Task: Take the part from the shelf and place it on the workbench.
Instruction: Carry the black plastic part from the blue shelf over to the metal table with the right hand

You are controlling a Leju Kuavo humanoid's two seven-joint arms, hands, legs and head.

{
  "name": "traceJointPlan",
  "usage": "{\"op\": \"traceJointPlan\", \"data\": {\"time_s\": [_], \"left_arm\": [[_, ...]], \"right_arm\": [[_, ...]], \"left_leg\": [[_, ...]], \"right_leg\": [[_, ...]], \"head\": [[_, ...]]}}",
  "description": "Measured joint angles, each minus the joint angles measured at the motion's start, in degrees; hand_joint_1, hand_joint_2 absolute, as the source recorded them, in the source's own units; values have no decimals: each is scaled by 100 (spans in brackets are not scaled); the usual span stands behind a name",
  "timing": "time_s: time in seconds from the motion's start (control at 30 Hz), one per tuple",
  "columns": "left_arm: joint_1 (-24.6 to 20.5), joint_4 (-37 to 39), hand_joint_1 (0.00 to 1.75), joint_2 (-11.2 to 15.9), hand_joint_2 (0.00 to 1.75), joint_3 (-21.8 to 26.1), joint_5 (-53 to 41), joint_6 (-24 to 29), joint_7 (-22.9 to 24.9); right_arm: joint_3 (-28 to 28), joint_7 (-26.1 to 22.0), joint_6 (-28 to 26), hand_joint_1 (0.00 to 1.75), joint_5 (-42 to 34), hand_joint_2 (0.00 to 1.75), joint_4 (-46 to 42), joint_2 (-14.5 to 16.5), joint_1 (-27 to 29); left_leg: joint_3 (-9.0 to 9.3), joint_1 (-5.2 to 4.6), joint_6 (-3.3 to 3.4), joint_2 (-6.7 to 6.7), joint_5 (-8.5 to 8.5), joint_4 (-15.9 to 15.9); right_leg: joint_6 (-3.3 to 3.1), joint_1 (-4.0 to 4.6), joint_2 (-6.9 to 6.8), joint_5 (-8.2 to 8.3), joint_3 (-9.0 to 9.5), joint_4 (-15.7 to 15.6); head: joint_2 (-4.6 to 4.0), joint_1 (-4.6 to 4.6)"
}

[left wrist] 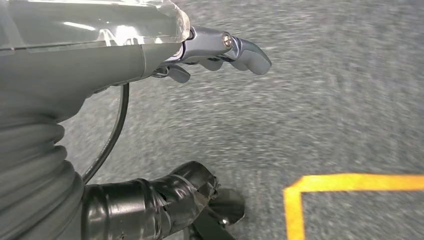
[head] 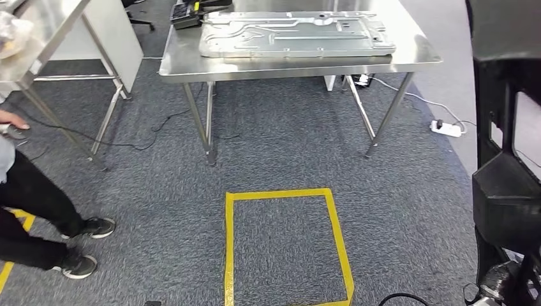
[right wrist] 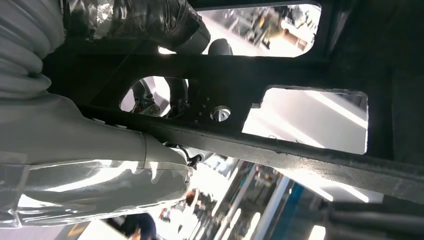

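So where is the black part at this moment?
The black part is in the right hand's grip at the right edge of the head view, above the carpet, short of the workbench ahead.

yellow tape square (head: 287, 245) on carpet | person (head: 38, 210) left | power strip (head: 446, 128)

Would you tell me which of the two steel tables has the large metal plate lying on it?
The table straight ahead, beyond the yellow floor square, carries the plate.

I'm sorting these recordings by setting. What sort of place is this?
Probably a factory or lab test floor: a steel workbench bearing a stamped metal panel, grey carpet with a yellow taped square, and a power strip.
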Motion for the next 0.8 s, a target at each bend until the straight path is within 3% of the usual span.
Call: {"op": "traceJointPlan", "data": {"time_s": [0.07, 0.13, 0.17, 0.23, 0.27, 0.3, 0.33, 0.37, 0.4, 0.43, 0.47, 0.53, 0.6, 0.7, 0.73, 0.8], "left_arm": [[-9, 0, 0, 5, 175, 5, 1, -16, -11], [-25, 1, 0, 2, 175, 8, 1, -23, -13], [-28, 1, 0, -1, 175, 10, 1, -25, -14], [-23, 1, 0, -6, 175, 14, 1, -26, -15], [-20, 0, 0, -4, 175, 16, 0, -26, -16], [-15, 0, 0, -3, 175, 16, -1, -28, -21], [-10, 1, 0, -3, 175, 17, -2, -34, -29], [-6, 1, 0, -3, 175, 19, -4, -47, -44], [-6, 2, 0, -3, 175, 19, -11, -70, -63], [-8, 2, 0, -3, 175, 20, -21, -106, -88], [-12, 2, 0, -3, 175, 20, -31, -149, -115], [-21, 2, 0, -2, 175, 20, -40, -240, -164], [-23, 2, 0, 2, 175, 20, -38, -323, -192], [-23, 1, 0, 10, 175, 20, -36, -407, -215], [-22, 1, 0, 14, 175, 20, -33, -419, -223], [-12, 2, 0, 27, 175, 20, -28, -429, -232]], "right_arm": [[5, 7, -7, 175, 26, 175, 1, -4, -22], [10, 26, -23, 175, 55, 175, 0, -10, -26], [10, 38, -31, 175, 67, 175, 0, -19, -19], [13, 57, -36, 175, 81, 175, 0, -41, -28], [21, 75, -23, 175, 85, 175, 3, -57, -39], [43, 107, 15, 175, 90, 175, 12, -75, -51], [75, 154, 62, 175, 106, 175, 26, -99, -56], [116, 212, 106, 175, 138, 175, 46, -127, -54], [164, 264, 130, 175, 191, 175, 70, -156, -51], [216, 303, 123, 175, 267, 175, 91, -181, -50], [274, 336, 99, 175, 369, 175, 110, -203, -51], [390, 397, 52, 175, 577, 175, 133, -241, -61], [483, 465, 37, 175, 691, 175, 146, -280, -68], [573, 533, 35, 175, 703, 175, 157, -331, -67], [597, 543, 34, 175, 696, 175, 158, -336, -73], [639, 553, 32, 175, 687, 175, 163, -338, -86]], "left_leg": [[127, 7, 35, -209, 85, -353], [145, -10, 98, -116, 88, -381], [162, -10, 137, -41, 104, -409], [189, 8, 209, 109, 137, -467], [192, 4, 229, 178, 138, -475], [190, 0, 241, 243, 133, -475], [189, -5, 245, 301, 125, -474], [192, -6, 244, 358, 117, -472], [200, -6, 238, 398, 108, -471], [214, -6, 229, 427, 99, -471], [233, -6, 215, 449, 88, -472], [258, -27, 172, 473, 63, -466], [264, -43, 115, 484, 51, -467], [242, -34, 28, 447, -26, -386], [160, -33, 6, 404, -148, -199], [-176, -28, -20, 326, -514, 504]], "right_leg": [[68, -6, 132, -11, -62, 59], [149, -27, 266, 13, -111, 55], [183, -32, 217, 5, -128, 74], [235, -15, -105, -167, -267, 357], [257, -9, -319, -340, -417, 670], [279, -12, -440, -528, -609, 1057], [299, -22, -491, -665, -783, 1408], [312, -34, -510, -703, -882, 1611], [315, -43, -517, -628, -868, 1596], [305, -48, -525, -453, -726, 1337], [282, -47, -544, -245, -497, 922], [219, -9, -593, -12, -118, 218], [170, 32, -612, -11, -36, 29], [78, 10, -587, 14, -22, -31], [39, -5, -582, 25, -7, -59], [-19, -11, -570, 21, 9, -75]], "head": [[0, 0], [0, -1], [0, 1], [0, 7], [0, 9], [0, 10], [0, 10], [0, 10], [0, 10], [0, 10], [-1, 10], [0, 10], [0, 9], [1, 8], [1, 7], [0, 6]]}}
